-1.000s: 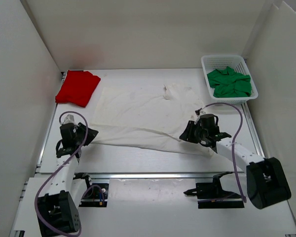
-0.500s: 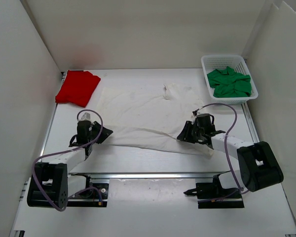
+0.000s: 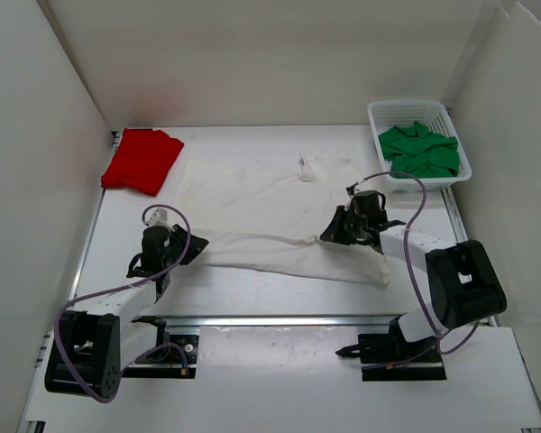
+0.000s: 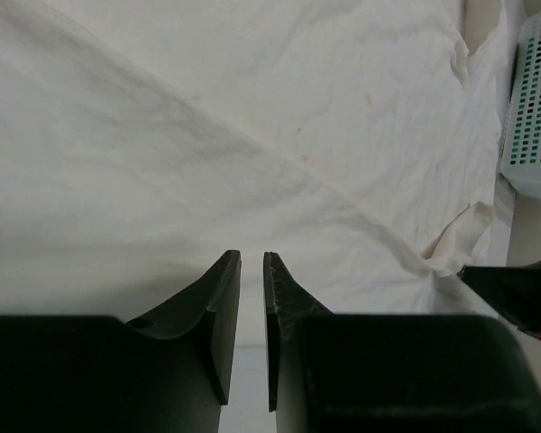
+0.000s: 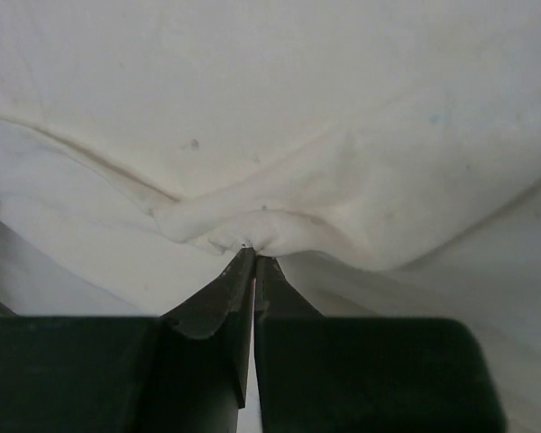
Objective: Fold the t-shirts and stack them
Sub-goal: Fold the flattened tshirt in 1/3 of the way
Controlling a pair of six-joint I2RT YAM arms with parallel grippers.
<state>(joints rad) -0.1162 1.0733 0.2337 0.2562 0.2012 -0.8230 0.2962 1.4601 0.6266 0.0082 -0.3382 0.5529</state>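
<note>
Mid-fold: white t-shirt (image 3: pixel 261 203) lies spread mid-tabletop (image 3: pixel 252 293). Right fingers (image 5: pixel 221 298) pinch a ridge near its right side. Left fingers (image 4: pixel 218 307) are nearly together at the near-left hem, and we can't tell if they grip. Next, we reckon: confirm left pinch, draw the ridge back with the right fingers and let go.

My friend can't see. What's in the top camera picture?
A white t-shirt lies spread on a table, with the right gripper pinching its right side and the left gripper at its near-left corner. A folded red t-shirt sits far left; a green t-shirt lies in a white basket far right.
</note>
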